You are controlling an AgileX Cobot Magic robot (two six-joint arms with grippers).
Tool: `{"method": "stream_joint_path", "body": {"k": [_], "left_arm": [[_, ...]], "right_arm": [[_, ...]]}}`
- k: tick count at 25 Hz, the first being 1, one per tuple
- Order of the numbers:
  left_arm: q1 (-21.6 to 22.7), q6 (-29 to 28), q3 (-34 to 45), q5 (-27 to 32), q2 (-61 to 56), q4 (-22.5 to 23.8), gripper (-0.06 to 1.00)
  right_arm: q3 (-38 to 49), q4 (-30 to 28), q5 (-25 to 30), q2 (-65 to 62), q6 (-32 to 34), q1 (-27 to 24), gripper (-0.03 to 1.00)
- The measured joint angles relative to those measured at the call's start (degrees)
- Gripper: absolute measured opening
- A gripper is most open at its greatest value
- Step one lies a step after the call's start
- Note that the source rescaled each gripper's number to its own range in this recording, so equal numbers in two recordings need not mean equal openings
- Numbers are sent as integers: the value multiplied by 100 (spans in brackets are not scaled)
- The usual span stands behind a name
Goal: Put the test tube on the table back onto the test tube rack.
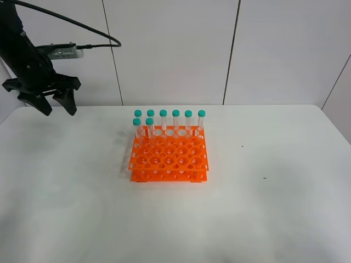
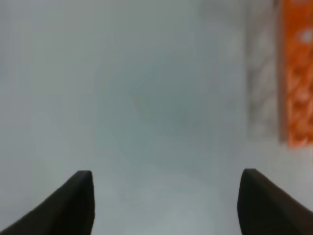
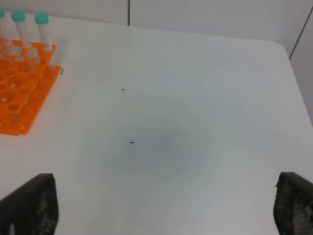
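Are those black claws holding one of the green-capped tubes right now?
No. The left gripper hangs open and empty above the table, and the right gripper is open too. All visible tubes stand in the orange rack.

A big white bench [image 1: 285, 208] fills most of the room in front of me. Its far corners are round. Behind it stands a wall [image 1: 175, 49] made of pale grey panels, with thin dark lines running down between them. The light is soft and even, with faint grey shadows on the bench top. Two tiny dark specks [image 1: 243, 146] sit on the white top.
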Motion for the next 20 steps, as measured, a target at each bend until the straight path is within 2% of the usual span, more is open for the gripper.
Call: {"method": "stream_joint_path", "body": {"k": [3,7,11,20], "left_arm": [[34,0,198,0,-49,0,88],[39,19,973,-4,-365,30,88],[39,19,1988,-4,-920,247,88],[39,-57,4334,-4,-3017,270,88]], "right_arm": [[0,0,0,0,0,0,98],[0,6,0,0,0,0,98],[0,6,0,0,0,0,98],[0,6,0,0,0,0,98]]}}
